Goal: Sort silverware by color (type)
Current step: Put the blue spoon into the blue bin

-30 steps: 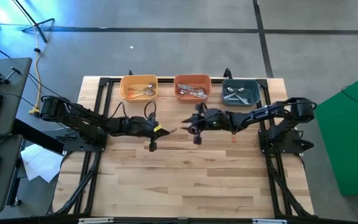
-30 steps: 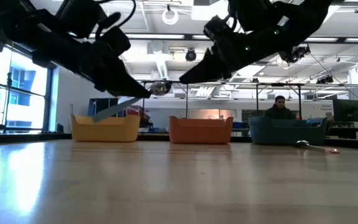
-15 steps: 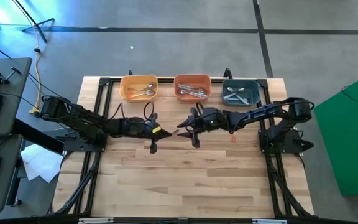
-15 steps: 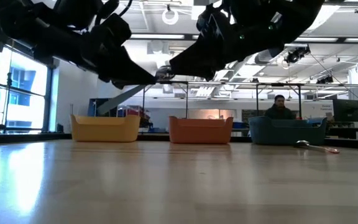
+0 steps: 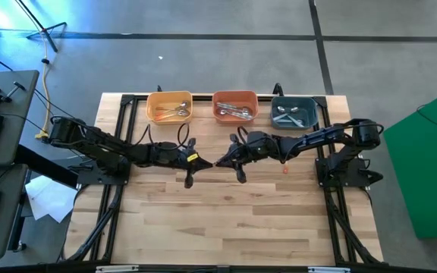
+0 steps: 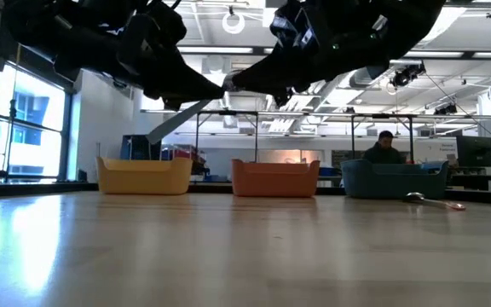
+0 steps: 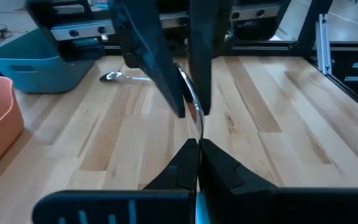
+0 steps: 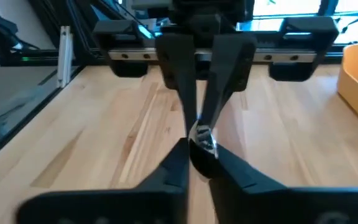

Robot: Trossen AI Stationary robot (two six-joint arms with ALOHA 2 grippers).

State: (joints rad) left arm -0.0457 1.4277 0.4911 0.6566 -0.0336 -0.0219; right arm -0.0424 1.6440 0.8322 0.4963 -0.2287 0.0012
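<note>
1. The left gripper (image 5: 203,161) hangs above the table (image 5: 226,220), in front of the orange bin (image 5: 235,106), its fingers (image 7: 182,165) pressed together on the handle of a spoon (image 7: 193,112).
2. The right gripper (image 5: 220,161) meets it tip to tip, in front of the same orange bin; its fingers (image 8: 169,171) close around the shiny bowl of that spoon (image 8: 202,138), so both grippers grip the 1 spoon, held clear of the wood.
3. In the low view the 2 grippers touch high over the table, in front of the orange bin (image 6: 275,179).
4. A second spoon (image 5: 285,168) with a reddish handle lies on the table, right of the orange bin's front and near the teal bin (image 5: 293,111).
5. More spoons lie in the orange bin, in the yellow bin (image 5: 169,106) to its left and in the teal bin to its right.
6. A person (image 6: 386,147) sits beyond the teal bin.
</note>
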